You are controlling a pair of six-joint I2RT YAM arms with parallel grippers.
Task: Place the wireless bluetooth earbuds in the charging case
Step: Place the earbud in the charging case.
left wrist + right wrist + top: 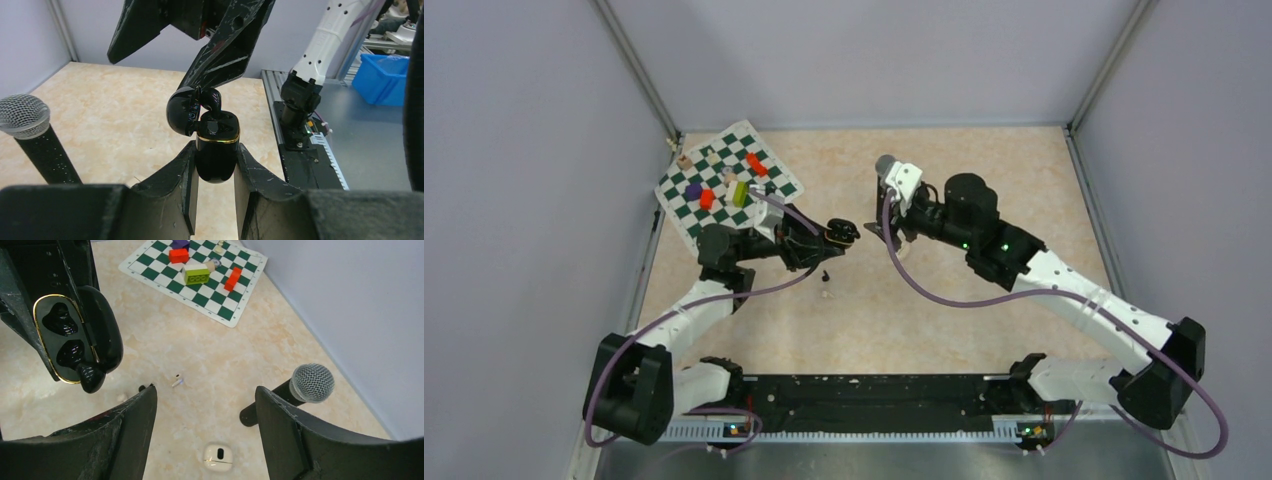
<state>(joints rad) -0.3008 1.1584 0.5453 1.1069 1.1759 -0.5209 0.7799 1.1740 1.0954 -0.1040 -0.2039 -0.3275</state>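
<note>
Two arms are meeting over the middle of the bench (984,160), and a chess mat (729,185) is lying at its far left. A microphone (300,390) is standing near the right claw (205,390), which is gaping wide and holding nothing. The left claw (215,149) is clamping the black charging case (62,335), its lid open. One black earbud (91,376) is perching on the case's rim. A whitish earbud (177,381) is lying on the bench.
</note>
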